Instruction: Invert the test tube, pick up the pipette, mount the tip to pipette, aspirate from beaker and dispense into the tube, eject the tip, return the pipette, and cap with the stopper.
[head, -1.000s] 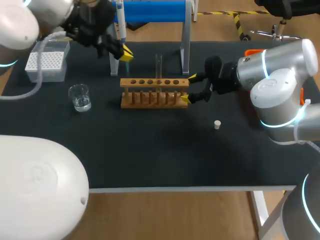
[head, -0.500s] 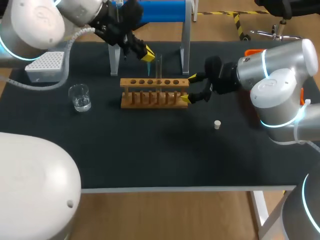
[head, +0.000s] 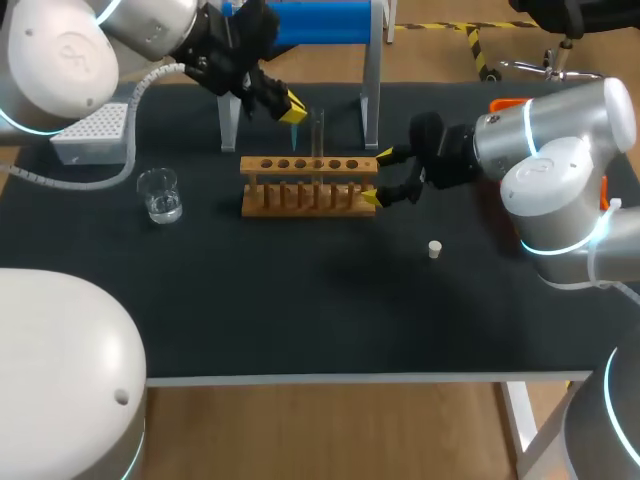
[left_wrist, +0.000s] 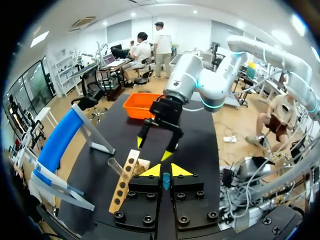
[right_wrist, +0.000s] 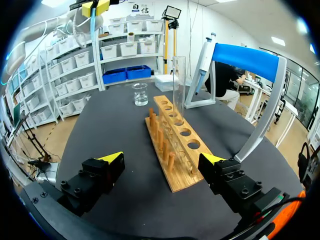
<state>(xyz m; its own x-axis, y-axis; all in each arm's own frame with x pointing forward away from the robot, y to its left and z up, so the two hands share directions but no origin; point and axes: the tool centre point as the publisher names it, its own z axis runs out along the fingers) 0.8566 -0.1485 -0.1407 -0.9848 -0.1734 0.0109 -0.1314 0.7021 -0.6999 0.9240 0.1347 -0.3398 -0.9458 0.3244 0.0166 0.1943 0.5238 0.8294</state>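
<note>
Nearest the robot's side of the black table (head: 300, 310) is the little white stopper (head: 434, 249). It lies on its own at about 4 o'clock from the wooden rack (head: 310, 186), well apart from it. One row back, the glass beaker (head: 160, 194) with a bit of clear liquid sits at 9 o'clock from the rack. The right gripper (head: 377, 177) is parked at the rack's 3 o'clock end. Its fingers are spread wide, one on each side of that end, and in the right wrist view neither touches the wood, so it's holding nothing. The test tube (head: 318, 135) stands upright in one of the middle holes. Just past it, around 11 o'clock from the tube, the left gripper (head: 291, 108) hangs over the table with its yellow tips pinched on a thin blue pipette tip (head: 297, 130) that points down. Further out, the tip box (head: 95, 128) is at 10 o'clock from the rack. The blue-topped stand (head: 310, 20) at 12 o'clock has the pipette (right_wrist: 203, 59) hanging on it.
</note>
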